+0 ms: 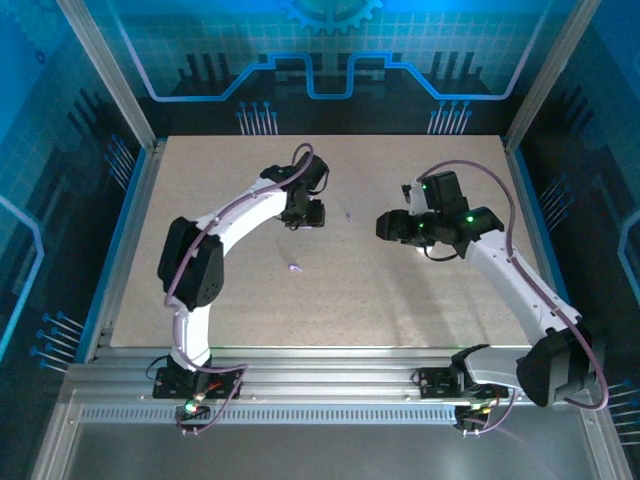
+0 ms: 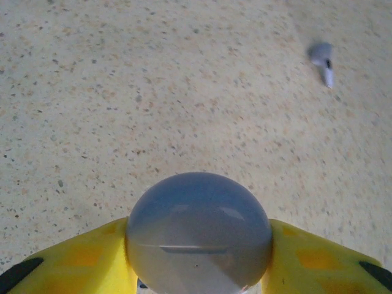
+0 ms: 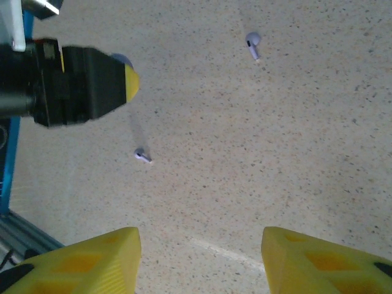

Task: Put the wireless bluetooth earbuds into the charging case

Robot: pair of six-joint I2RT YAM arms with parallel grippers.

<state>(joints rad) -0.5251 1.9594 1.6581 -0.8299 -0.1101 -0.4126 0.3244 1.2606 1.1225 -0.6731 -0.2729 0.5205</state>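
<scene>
The charging case (image 2: 199, 229), a smooth round pale lavender pebble with its lid seam closed, sits squeezed between the yellow fingers of my left gripper (image 2: 199, 245), just above the speckled table. One lavender earbud (image 2: 322, 60) lies ahead and to its right. From above, my left gripper (image 1: 303, 215) hovers left of centre, with one earbud (image 1: 348, 214) to its right and the other earbud (image 1: 295, 267) nearer the front. My right gripper (image 3: 201, 257) stands open with nothing between its fingers, above bare table; both earbuds (image 3: 252, 44) (image 3: 142, 155) lie ahead of it.
The beige speckled table (image 1: 400, 300) is bordered by aluminium rails at the front (image 1: 330, 375) and clear blue panels at the sides and back. In the right wrist view the left arm's black gripper body (image 3: 79, 86) reaches in from the left.
</scene>
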